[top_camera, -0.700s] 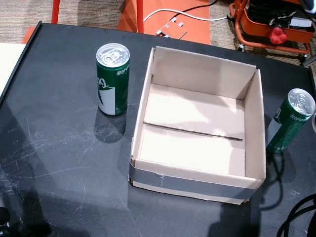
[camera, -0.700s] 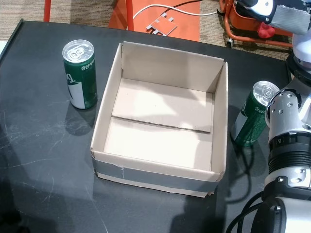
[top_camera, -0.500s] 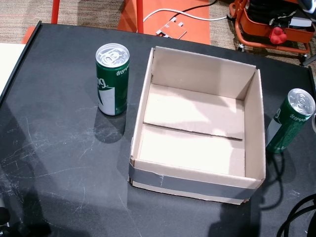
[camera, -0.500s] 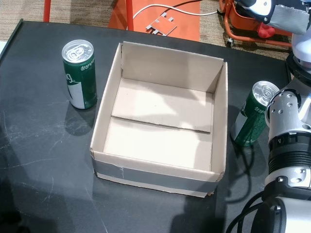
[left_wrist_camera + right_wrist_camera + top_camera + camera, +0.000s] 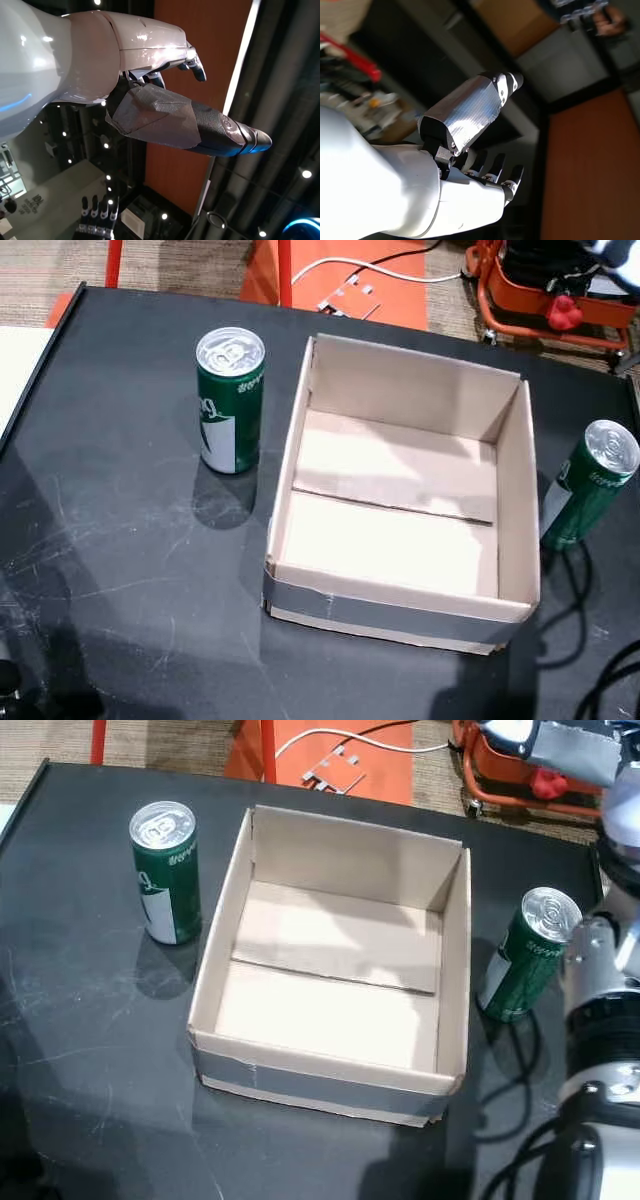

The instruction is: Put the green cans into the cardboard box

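Looking at where things stand, nothing has gone in so far. The open tan cardboard box with grey tape along its near edge (image 5: 400,490) sits in the middle of the table and its floor is bare in both head views. One tall green drink can with a silver top (image 5: 230,400) stands upright off the box's left wall, apart from it. The other green silver-topped can (image 5: 590,485) stands just beside the box's right wall, and I can't tell if it actually touches the cardboard. So both cans are left to do, basically the whole job.

Neither hand is near the cans. The left hand (image 5: 150,95) shows up only in its wrist view, aimed up at the ceiling, fingers spread a bit and holding nothing. The right hand (image 5: 455,170) is the same deal in its wrist view: fingers apart, thumb out, empty. A chunk of the right arm (image 5: 600,1020) sits past the box's right side, close to that second can.

The scratched, glossy black table (image 5: 120,540) reflects some light. Beyond the box's far wall there's orange flooring (image 5: 340,270) with a white cable (image 5: 390,270) and an orange metal cart (image 5: 560,290). The wrist views catch dark ceiling with spotlights and an orange wall.
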Controlling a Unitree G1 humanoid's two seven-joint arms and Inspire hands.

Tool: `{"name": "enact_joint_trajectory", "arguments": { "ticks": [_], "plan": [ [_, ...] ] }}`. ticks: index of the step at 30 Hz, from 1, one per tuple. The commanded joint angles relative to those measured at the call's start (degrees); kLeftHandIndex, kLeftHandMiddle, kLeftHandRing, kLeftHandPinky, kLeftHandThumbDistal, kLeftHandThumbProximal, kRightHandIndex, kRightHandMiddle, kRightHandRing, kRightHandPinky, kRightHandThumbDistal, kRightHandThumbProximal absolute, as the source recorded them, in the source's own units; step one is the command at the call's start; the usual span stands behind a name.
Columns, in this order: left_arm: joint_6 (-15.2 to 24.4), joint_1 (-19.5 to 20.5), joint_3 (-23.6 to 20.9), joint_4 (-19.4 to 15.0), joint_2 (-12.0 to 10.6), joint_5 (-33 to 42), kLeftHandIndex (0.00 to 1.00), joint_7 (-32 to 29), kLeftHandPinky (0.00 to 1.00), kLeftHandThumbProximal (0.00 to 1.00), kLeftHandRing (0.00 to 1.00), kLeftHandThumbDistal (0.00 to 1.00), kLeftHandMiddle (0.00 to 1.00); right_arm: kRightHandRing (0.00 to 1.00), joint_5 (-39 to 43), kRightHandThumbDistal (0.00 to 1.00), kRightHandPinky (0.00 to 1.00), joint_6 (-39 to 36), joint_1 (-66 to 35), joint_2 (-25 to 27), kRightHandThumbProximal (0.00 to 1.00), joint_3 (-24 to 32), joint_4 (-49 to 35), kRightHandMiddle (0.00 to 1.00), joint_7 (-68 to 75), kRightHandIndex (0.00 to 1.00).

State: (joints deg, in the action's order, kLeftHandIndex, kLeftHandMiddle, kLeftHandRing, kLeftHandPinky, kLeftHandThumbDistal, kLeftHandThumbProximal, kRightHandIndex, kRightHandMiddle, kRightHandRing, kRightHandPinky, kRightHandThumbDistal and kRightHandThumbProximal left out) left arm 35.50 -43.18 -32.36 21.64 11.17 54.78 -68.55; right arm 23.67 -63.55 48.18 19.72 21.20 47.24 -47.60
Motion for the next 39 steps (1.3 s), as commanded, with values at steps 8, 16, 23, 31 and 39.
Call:
{"name": "enact_joint_trajectory", "arguments": {
  "ticks": [8,16,23,31,39],
  "plan": [
    [-1.3,-3.6,-2.0,6.9,3.0,1.0,0.72,-4.0,0.88,0.74,0.98,0.88,0.75,0.85,-4.3,0.95,0.92,1.3,-10.9,5.2,0.60,0.9,-1.8,0.80,10.1,0.80],
    [-0.8,-4.1,-3.2,8.0,3.2,0.5,0.70,-3.7,0.96,0.78,0.95,0.89,0.74,0.87,-10.7,1.00,0.93,4.7,-19.3,6.3,0.63,-1.2,0.2,0.80,16.7,0.81],
    [-2.9,-4.6,-3.1,9.9,4.2,0.4,0.73,-4.7,0.93,0.61,0.98,0.83,0.76,0.91,-12.7,1.00,0.98,12.6,-27.9,5.0,0.63,-6.2,1.2,0.86,14.4,0.85],
    [-0.9,-5.8,-3.9,13.2,5.1,-1.0,0.71,-5.1,0.96,0.64,0.97,0.80,0.75,0.92,-10.8,1.00,1.00,14.5,-33.3,1.0,0.67,-7.9,1.8,0.87,12.8,0.87],
    [-0.7,-6.9,-4.1,15.5,6.2,-1.2,0.70,-6.3,0.97,0.65,0.98,0.82,0.76,0.92,-8.0,1.00,1.00,14.4,-34.0,-0.7,0.68,-7.1,4.7,0.86,11.9,0.83]
  ]
}}
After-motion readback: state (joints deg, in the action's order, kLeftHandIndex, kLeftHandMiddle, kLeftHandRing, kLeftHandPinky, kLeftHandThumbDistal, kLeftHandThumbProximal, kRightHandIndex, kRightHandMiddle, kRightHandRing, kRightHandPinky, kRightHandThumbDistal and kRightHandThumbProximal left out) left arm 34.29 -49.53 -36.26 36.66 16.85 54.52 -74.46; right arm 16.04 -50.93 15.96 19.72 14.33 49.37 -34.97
